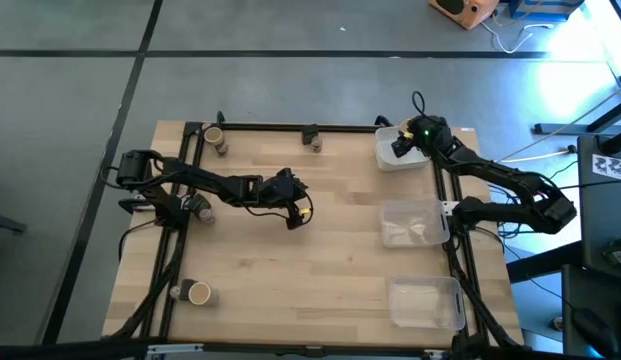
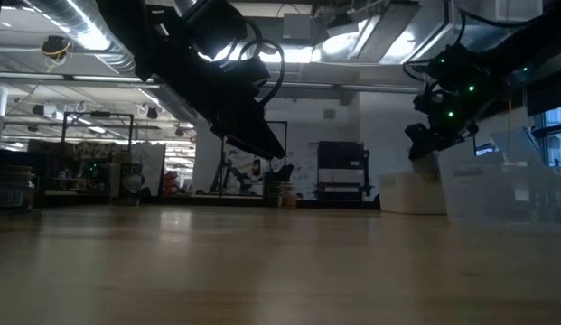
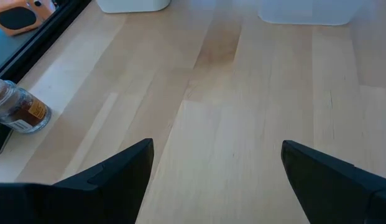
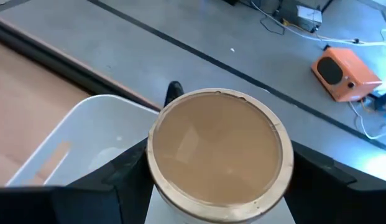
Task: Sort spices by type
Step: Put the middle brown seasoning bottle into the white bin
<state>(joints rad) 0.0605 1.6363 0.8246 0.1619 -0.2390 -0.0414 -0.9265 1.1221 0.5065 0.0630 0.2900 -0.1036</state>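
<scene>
Two arms: the left reaches in over the middle of the table, the right stretches to the far right corner.
White tray [image 1: 386, 158]: sits at the far right corner of the table, directly under the right gripper; its bare near wall shows in the right wrist view.
Clear trays [image 1: 414, 222]: two, lined up along the right edge nearer the camera side, well apart from the left arm.
Right gripper [image 1: 402, 143]: clamped on a tan-topped jar [image 4: 219, 149], one finger at each side of its body, lid facing the wrist camera, long axis strongly tilted as far as I can judge.
Key relation: the held jar hangs above the white tray's rim, so the drop looks like a straight lowering; the right arm is the only one near it.
Left gripper [image 1: 296, 212]: fingers spread wide, nothing between them, hovering over bare wood.
Loose spices: a jar of brown powder [image 3: 17, 109] stands upright near the table's far edge, off to one side of the left gripper; others stand at the left rail [image 1: 198, 293].
</scene>
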